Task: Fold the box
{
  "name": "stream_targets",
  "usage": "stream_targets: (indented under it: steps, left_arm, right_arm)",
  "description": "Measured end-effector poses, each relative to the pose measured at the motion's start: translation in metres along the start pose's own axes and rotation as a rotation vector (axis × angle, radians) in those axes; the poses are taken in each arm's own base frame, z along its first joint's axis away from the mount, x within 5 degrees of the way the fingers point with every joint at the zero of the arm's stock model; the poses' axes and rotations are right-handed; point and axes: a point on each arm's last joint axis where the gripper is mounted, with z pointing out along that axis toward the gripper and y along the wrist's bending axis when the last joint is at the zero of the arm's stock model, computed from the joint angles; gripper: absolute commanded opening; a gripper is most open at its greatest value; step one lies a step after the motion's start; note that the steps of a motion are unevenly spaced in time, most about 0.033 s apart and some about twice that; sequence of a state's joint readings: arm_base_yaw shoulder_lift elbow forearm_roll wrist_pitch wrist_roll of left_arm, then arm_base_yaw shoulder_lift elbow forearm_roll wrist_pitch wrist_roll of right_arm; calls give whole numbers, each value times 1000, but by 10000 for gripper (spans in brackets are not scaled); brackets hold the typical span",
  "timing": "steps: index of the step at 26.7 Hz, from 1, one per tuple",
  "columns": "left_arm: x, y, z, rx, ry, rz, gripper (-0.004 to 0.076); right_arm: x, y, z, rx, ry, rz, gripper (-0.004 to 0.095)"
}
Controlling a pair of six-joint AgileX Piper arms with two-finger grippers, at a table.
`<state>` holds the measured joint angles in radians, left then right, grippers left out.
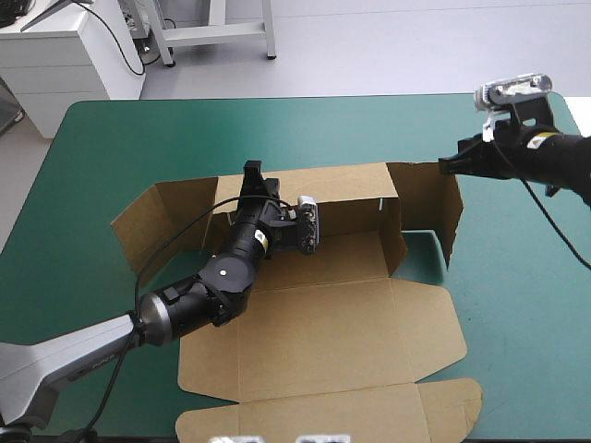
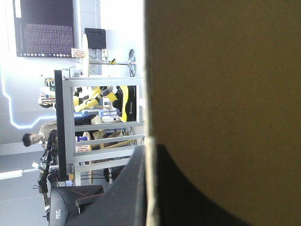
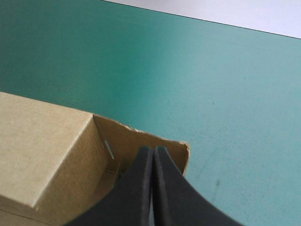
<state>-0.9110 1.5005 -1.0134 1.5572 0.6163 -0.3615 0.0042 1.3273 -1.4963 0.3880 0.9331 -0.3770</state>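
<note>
Box [image 1: 342, 332] is sitting mid-table on the teal-green cover [image 1: 517, 323]. Its lid is lying flat toward the near edge, with the base panel just beyond it. Left gripper [image 1: 251, 173] is reaching in over the base and clamping the raised back wall [image 1: 342, 185], with the board running edge-on between its nearly closed fingers [image 2: 117, 197]. Far-right flap [image 1: 429, 198] is standing upright. Right gripper [image 3: 153, 149] is moving, clenched, empty, tips meeting in a point at that flap's top edge. Can't tell if they're touching it.
</note>
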Motion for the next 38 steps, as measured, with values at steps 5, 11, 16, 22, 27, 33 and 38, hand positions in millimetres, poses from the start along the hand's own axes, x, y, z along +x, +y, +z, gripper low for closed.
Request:
stream_targets:
  steps: [5,11,16,22,27,33,38]
  left_arm:
    - [-1,-4,5,-2,13,30,-8]
    - [-1,-9,10,-5,33,46,-8]
    - [-1,-9,10,-8,34,19,-8]
    - [-1,-9,11,-9,35,23,-8]
    - [-1,-9,11,-10,36,20,-8]
    - [-1,-9,11,-9,36,21,-8]
    - [-1,-9,11,-10,36,4,-8]
  right_arm:
    - [-30,-16,47,-50,114,15,-19]
    - [-32,-30,93,-83,226,53,-18]
    - [-23,-23,136,-114,307,50,-19]
    - [-14,-4,166,-111,357,20,-19]
    - [-9,-4,171,-95,404,16,-19]
    - [-4,-4,168,-94,478,11,-19]
    - [-4,-1,167,-128,473,34,-20]
